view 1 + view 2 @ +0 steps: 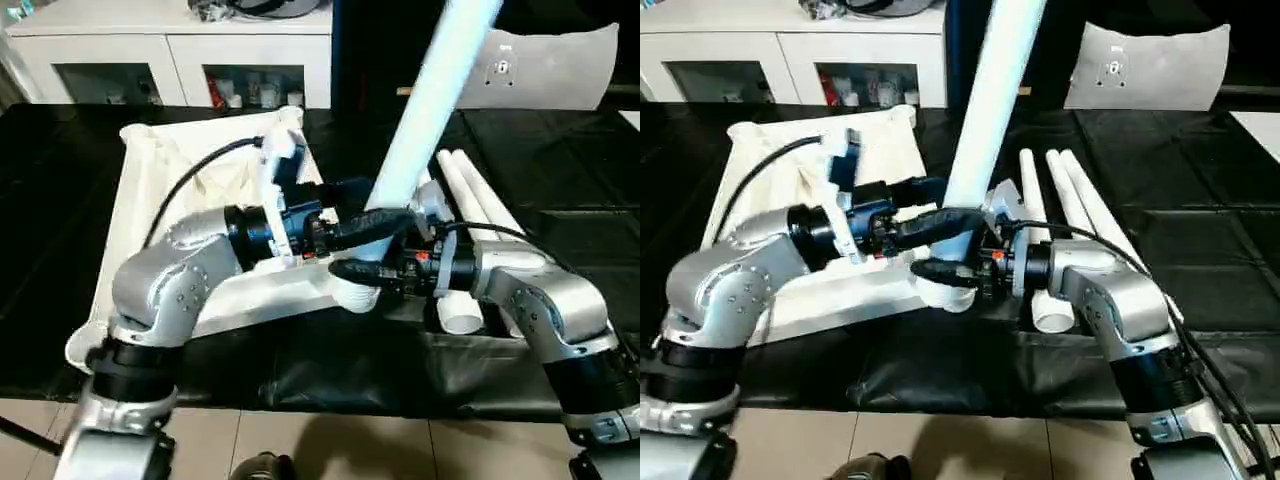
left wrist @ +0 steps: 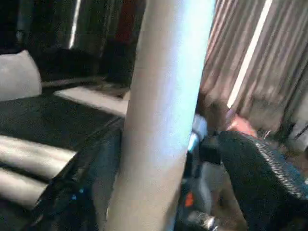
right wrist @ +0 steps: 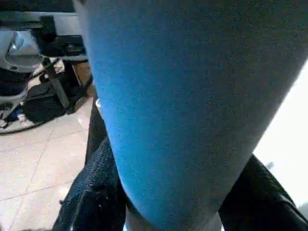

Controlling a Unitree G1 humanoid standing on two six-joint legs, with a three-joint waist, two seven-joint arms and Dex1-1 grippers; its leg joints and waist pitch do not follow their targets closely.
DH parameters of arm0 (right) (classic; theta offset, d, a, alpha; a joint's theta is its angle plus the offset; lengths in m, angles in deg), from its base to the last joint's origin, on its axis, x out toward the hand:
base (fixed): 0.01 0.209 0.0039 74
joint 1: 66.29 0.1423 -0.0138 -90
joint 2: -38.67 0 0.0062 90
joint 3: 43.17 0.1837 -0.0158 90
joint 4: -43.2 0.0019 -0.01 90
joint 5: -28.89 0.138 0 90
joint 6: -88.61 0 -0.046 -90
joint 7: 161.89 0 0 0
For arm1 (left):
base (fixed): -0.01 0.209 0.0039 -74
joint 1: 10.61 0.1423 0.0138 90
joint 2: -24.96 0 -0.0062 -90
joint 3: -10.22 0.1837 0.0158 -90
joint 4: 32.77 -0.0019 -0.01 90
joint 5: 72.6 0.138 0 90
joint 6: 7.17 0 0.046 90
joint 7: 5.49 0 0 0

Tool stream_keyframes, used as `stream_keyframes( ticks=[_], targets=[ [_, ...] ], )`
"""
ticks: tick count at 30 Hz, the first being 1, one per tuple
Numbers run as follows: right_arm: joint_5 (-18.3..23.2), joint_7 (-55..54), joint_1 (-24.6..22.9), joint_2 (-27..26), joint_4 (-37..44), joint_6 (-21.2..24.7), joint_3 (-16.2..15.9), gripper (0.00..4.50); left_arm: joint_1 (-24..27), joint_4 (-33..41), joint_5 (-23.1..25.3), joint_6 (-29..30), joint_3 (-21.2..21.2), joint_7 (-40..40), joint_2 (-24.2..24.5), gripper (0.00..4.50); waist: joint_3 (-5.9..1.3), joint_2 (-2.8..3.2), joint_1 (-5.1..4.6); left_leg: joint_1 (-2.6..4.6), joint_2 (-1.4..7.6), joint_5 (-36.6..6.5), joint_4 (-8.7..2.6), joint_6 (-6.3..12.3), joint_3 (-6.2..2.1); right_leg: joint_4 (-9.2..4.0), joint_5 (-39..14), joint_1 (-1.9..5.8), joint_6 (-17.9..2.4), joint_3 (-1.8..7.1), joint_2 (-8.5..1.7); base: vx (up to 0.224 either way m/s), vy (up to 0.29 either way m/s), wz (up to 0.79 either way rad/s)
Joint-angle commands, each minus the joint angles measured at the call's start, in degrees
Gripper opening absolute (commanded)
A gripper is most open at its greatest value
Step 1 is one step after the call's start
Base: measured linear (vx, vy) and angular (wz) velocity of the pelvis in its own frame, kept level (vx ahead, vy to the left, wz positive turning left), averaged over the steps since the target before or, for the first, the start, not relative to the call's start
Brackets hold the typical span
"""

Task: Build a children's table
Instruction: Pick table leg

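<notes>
The children's table top (image 1: 262, 292) lies white on the black-covered bench, at the left. One white leg (image 1: 432, 100) is held above its near right corner socket and leans up toward the right. My left gripper (image 1: 372, 226) reaches across from the left. Its fingers (image 2: 260, 178) sit around the leg low down, open, with a gap on one side. Just below it, at the flared collar, my right gripper (image 1: 352, 272) is shut on the same leg, with fingers (image 3: 91, 192) pressed against both sides. Three more legs (image 1: 1060, 200) lie side by side on the right.
A white cabinet (image 1: 170, 50) with glass-fronted shelves stands behind the bench. A pale cushion (image 1: 545, 65) lies at the back right. The bench's front edge (image 1: 330, 400) runs below my arms, with tiled floor (image 1: 300, 440) beneath.
</notes>
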Motion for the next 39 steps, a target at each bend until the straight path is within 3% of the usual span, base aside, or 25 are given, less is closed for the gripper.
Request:
stream_keyframes(
  ticks=[1,6,8,12,14,16,17,19,21,22,26,28,30,31,34,37,39],
  targets=[
    [-0.9,-3.7,-1.0,-0.1,-2.2,1.3,1.1,1.97,-1.1,2.9,-6.5,-0.1,-1.2,-0.9,-1.6,3.97,-4.56,-0.78,0.13,3.13,4.18,-13.9,-3.88,0.73,-1.71,-4.02,-4.6,0.95,-15.2,1.05,-3.34,0.0,0.0,0.0],
    [0.5,-8.7,-2.8,-2.7,0.4,0.9,4.5,1.96,-0.6,1.1,-7.5,-1.9,-5.2,2.3,-3.0,4.34,-4.45,-0.31,0.17,3.23,4.23,-14.8,-4.14,-0.1,-1.72,-4.18,-5.3,0.65,-14.8,1.15,-3.22,0.0,0.0,0.0],
    [0.3,-10.5,-3.3,-3.3,1.2,0.8,5.2,1.96,-0.2,0.7,-6.8,-2.5,-6.0,3.1,-3.0,4.34,-4.55,-0.58,-0.05,3.11,4.14,-15.0,-4.22,-0.08,-1.77,-4.07,-4.8,0.87,-14.1,1.05,-3.14,0.0,0.0,0.0],
    [-0.5,-14.4,-5.8,-3.8,5.1,3.1,5.5,1.96,1.7,1.2,-1.9,-3.5,-6.1,4.0,-0.2,4.34,-4.4,-0.42,-0.41,3.19,4.18,-16.4,-4.45,-1.09,-1.87,-4.4,-7.3,0.84,-12.2,1.2,-3.16,0.0,0.0,0.0],
    [-1.8,-16.8,-7.3,-4.3,6.8,2.5,5.7,1.96,4.1,1.6,4.1,-5.4,-3.4,3.0,4.5,4.34,-4.43,-0.56,-0.45,3.15,4.24,-16.2,-4.59,-1.41,-1.98,-4.6,-7.9,0.71,-11.1,1.29,-3.23,0.0,0.0,0.0],
    [-2.4,-18.1,-7.9,-4.6,7.7,2.3,6.0,1.95,5.2,1.9,6.6,-5.9,-2.1,2.8,6.8,4.34,-4.37,-0.29,-0.39,3.43,4.32,-16.9,-4.78,-2.08,-2.0,-4.62,-9.1,0.39,-10.1,1.3,-3.2,0.0,0.0,0.0],
    [-4.4,-22.4,-9.0,-6.1,8.5,0.1,7.0,1.95,7.4,1.8,12.1,-7.9,1.4,3.0,11.5,4.34,-4.32,-0.36,-0.44,3.37,4.36,-17.0,-4.96,-2.57,-2.08,-4.56,-9.5,0.19,-9.4,1.35,-3.16,0.0,0.0,0.0],
    [-6.0,-25.4,-9.8,-7.3,9.0,-2.8,7.5,1.95,9.4,1.4,17.2,-10.6,4.6,3.0,15.2,4.34,-4.07,-0.17,-0.45,3.61,4.36,-19.1,-5.28,-3.97,-2.06,-4.6,-11.3,-0.34,-8.5,1.35,-3.14,0.0,0.0,0.0],
    [-6.5,-26.3,-10.1,-7.6,9.0,-3.2,7.5,1.95,10.2,0.9,19.9,-12.6,6.4,2.7,16.7,4.34,-4.06,0.1,-0.25,4.05,4.48,-20.8,-5.47,-5.31,-2.17,-4.74,-11.6,-0.62,-8.0,1.36,-3.06,0.0,0.0,0.0],
    [-6.9,-28.4,-11.0,-7.9,9.9,-1.9,7.5,1.95,11.7,-0.6,25.0,-15.5,10.3,2.1,19.3,4.34,-3.81,0.2,-0.24,3.91,4.42,-22.1,-5.72,-6.06,-2.28,-4.75,-11.7,-0.59,-7.8,1.37,-3.05,0.0,0.0,0.0],
    [-7.7,-29.1,-11.8,-9.3,9.4,-6.3,8.0,1.95,12.8,-2.7,28.1,-17.0,13.9,0.8,20.5,4.17,-3.6,0.1,-0.21,3.97,4.27,-26.1,-5.96,-7.92,-2.39,-4.88,-13.4,-1.04,-6.9,1.58,-3.4,0.0,0.0,0.0],
    [-7.8,-28.3,-12.6,-7.7,9.8,-2.8,6.4,1.95,12.6,-6.6,31.2,-20.9,16.2,-1.1,22.1,4.0,-3.48,0.01,-0.34,3.89,4.18,-26.2,-6.01,-7.54,-2.43,-4.92,-13.0,-0.99,-6.7,1.62,-3.32,0.0,0.0,0.0],
    [-7.6,-28.1,-12.7,-7.5,10.0,-2.1,6.3,1.95,12.5,-7.4,31.4,-21.4,16.3,-1.4,22.3,4.0,-3.47,0.07,-0.41,3.84,4.18,-25.5,-6.02,-7.23,-2.41,-4.86,-11.9,-0.95,-7.1,1.63,-3.25,0.0,0.0,0.0],
    [-5.9,-27.0,-13.0,-6.8,11.0,0.4,6.0,1.95,11.8,-10.1,32.1,-22.7,16.9,-3.1,22.8,3.73,-3.34,-0.1,-0.47,3.77,4.04,-25.1,-5.96,-6.69,-2.32,-4.95,-11.6,-0.94,-7.5,1.63,-3.19,0.0,0.0,0.0],
    [-5.1,-26.4,-13.4,-6.3,12.0,1.1,5.9,1.95,11.2,-12.2,32.8,-23.9,17.5,-4.4,22.9,3.57,-3.19,-0.13,-0.45,3.64,4.18,-24.0,-5.97,-5.73,-2.21,-4.92,-10.3,-1.04,-8.5,1.71,-3.4,0.0,0.0,0.0],
    [-5.6,-25.8,-14.1,-5.8,12.0,0.1,5.9,1.95,10.2,-15.2,32.6,-23.9,17.7,-4.9,21.9,3.16,-3.01,0.25,-0.4,3.91,4.27,-25.0,-6.07,-6.13,-2.19,-4.89,-10.5,-1.31,-8.8,1.71,-3.38,0.0,0.0,0.0],
    [-5.2,-26.0,-14.1,-5.8,12.2,0.6,6.3,1.95,10.2,-15.4,32.2,-24.0,17.4,-4.9,21.6,3.12,-3.01,0.12,-0.45,3.78,4.31,-25.0,-6.14,-6.26,-2.27,-4.78,-10.0,-1.12,-9.3,1.67,-3.45,0.0,0.0,0.0]
  ],
)
